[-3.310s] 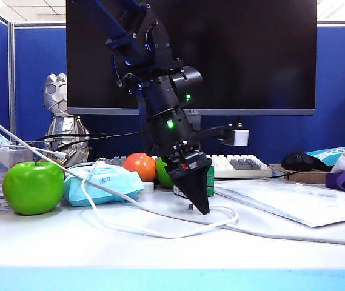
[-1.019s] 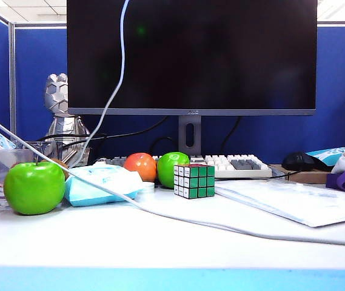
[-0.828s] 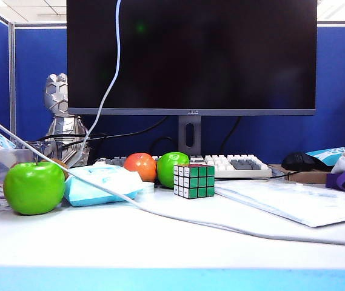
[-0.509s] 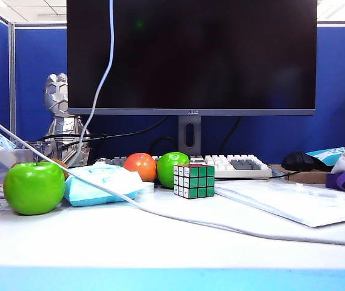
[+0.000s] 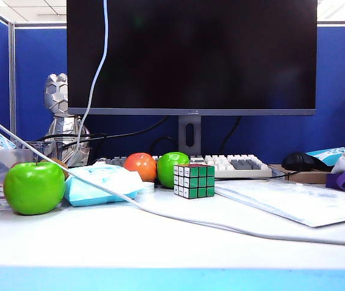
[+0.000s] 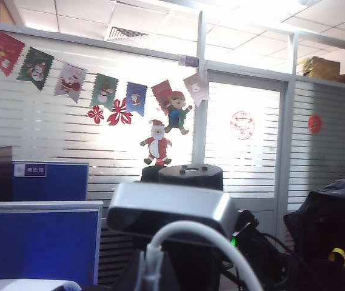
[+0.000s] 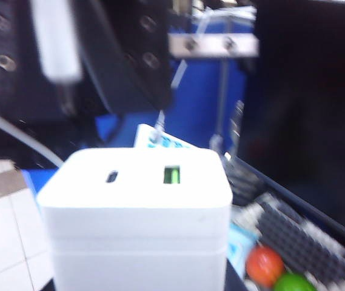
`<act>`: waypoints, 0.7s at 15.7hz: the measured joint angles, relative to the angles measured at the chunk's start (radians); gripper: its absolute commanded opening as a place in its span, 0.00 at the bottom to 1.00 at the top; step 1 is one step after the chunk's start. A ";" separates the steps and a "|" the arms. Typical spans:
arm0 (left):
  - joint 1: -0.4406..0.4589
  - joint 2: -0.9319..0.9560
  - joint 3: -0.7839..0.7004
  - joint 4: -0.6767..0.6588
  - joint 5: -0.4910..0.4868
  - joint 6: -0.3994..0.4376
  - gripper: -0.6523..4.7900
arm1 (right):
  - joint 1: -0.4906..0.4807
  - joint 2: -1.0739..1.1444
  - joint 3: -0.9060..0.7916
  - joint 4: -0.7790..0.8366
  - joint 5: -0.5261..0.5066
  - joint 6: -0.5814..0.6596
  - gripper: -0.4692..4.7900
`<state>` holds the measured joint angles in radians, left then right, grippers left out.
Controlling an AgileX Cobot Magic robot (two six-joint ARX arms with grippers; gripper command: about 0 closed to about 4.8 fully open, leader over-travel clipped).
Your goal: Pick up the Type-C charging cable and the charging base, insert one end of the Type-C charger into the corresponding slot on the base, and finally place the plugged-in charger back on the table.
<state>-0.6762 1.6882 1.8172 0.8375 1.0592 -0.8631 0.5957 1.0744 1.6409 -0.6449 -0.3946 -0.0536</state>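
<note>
Neither arm shows in the exterior view. The Type-C charging cable (image 5: 96, 73) hangs as a thin white line from above down to the table (image 5: 160, 248) at the back left. In the left wrist view my left gripper (image 6: 154, 274) is shut on the cable's white end (image 6: 155, 257), and the cable arcs away from it. In the right wrist view the charging base (image 7: 136, 212) fills the foreground, held in the air. My right gripper (image 7: 137, 276) is shut on it, fingers hidden. Its small oval slot (image 7: 111, 177) faces the camera. A white plug (image 7: 56, 45) hangs apart from the base.
A thicker white cable (image 5: 178, 219) runs across the table. A Rubik's cube (image 5: 194, 180), a green apple (image 5: 34, 187), an orange (image 5: 139, 167), a pale blue packet (image 5: 99, 182) and a clear sleeve (image 5: 293, 203) lie before the monitor (image 5: 190, 54) and keyboard (image 5: 239, 165).
The arm that stood by the cube has left the exterior view. The thin cable now hangs from above, and its top has drifted left over the last second.
</note>
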 measured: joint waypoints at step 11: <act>0.002 0.000 0.000 0.001 0.024 -0.006 0.11 | 0.000 0.002 0.000 0.069 -0.048 0.000 0.08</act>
<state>-0.6746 1.6882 1.8172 0.8387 1.0832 -0.8692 0.5961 1.0763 1.6409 -0.5758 -0.4427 -0.0536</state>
